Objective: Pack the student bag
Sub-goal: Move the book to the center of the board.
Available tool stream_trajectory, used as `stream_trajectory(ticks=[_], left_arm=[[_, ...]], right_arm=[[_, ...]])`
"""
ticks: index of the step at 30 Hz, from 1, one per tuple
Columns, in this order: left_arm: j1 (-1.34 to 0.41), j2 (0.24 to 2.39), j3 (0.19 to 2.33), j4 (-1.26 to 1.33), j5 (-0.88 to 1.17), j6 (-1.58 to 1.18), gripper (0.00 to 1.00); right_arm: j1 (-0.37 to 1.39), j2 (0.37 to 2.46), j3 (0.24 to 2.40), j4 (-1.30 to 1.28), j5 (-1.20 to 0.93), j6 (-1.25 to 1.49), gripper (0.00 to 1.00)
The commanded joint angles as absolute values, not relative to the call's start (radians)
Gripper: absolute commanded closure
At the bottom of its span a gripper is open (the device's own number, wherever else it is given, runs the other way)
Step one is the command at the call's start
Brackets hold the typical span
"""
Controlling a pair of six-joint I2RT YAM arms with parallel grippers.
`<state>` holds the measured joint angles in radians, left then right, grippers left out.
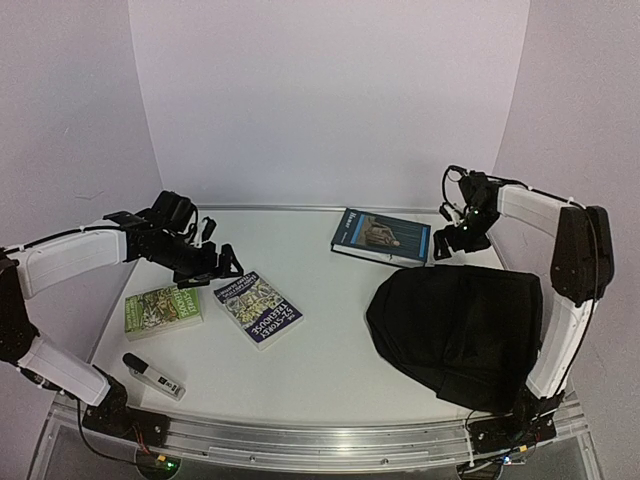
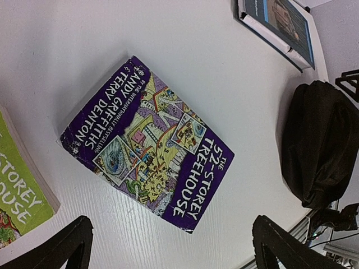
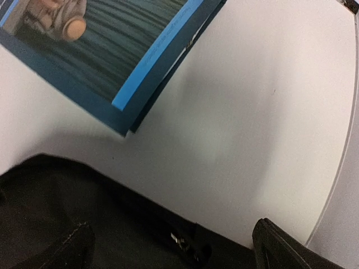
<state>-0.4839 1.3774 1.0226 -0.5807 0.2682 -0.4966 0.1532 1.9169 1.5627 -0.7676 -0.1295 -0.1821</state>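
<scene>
The student bag (image 1: 462, 325) is a large black fabric backpack lying at the right of the table; it also shows in the left wrist view (image 2: 320, 143) and the right wrist view (image 3: 50, 224). A purple paperback (image 1: 258, 308) lies left of centre, below my left gripper (image 1: 222, 265), which is open and empty above it; the book lies in the middle of the left wrist view (image 2: 148, 143). A blue book (image 1: 381, 236) lies at the back, also in the right wrist view (image 3: 106, 45). My right gripper (image 1: 447, 245) is open and empty over the bag's far edge, by a zipper pull (image 3: 180, 241).
A green paperback (image 1: 162, 309) lies at the left, its edge in the left wrist view (image 2: 19, 190). A black and white marker-like object (image 1: 153, 376) lies near the front left. A metal rail (image 1: 320, 440) runs along the table's near edge.
</scene>
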Motion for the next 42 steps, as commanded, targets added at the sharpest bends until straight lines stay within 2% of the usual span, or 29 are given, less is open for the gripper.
stream_trajectory(ticks=[1, 6, 12, 18, 24, 28, 36, 40, 42], left_arm=[[-0.487, 1.358, 1.026, -0.531, 0.257, -0.517, 0.0], [-0.488, 1.378, 1.058, -0.533, 0.267, -0.524, 0.0], [-0.488, 1.359, 1.057, -0.542, 0.255, -0.545, 0.0], [-0.488, 1.339, 1.018, -0.52, 0.248, -0.567, 0.0], [-0.488, 1.372, 1.021, -0.509, 0.226, -0.573, 0.0], [-0.488, 1.427, 1.067, -0.509, 0.215, -0.576, 0.0], [-0.488, 1.515, 1.124, -0.463, 0.234, -0.628, 0.0], [-0.488, 1.567, 1.136, -0.406, 0.305, -0.633, 0.0], [-0.497, 1.597, 1.161, -0.396, 0.328, -0.609, 0.0]], right_arm=[[0.156, 2.039, 1.71, -0.704, -0.211, -0.022, 0.02], [0.156, 2.201, 1.831, -0.633, -0.273, 0.11, 0.03], [0.156, 2.375, 1.985, -0.599, -0.275, 0.149, 0.09], [0.172, 2.487, 2.074, -0.575, -0.359, 0.103, 0.28], [0.234, 2.562, 2.179, -0.586, -0.391, 0.017, 0.4], [0.294, 2.601, 2.233, -0.59, -0.407, 0.021, 0.4], [0.446, 2.722, 2.409, -0.583, -0.505, 0.222, 0.38], [0.481, 2.732, 2.513, -0.582, -0.531, 0.271, 0.31], [0.473, 2.664, 2.493, -0.585, -0.533, 0.27, 0.25]])
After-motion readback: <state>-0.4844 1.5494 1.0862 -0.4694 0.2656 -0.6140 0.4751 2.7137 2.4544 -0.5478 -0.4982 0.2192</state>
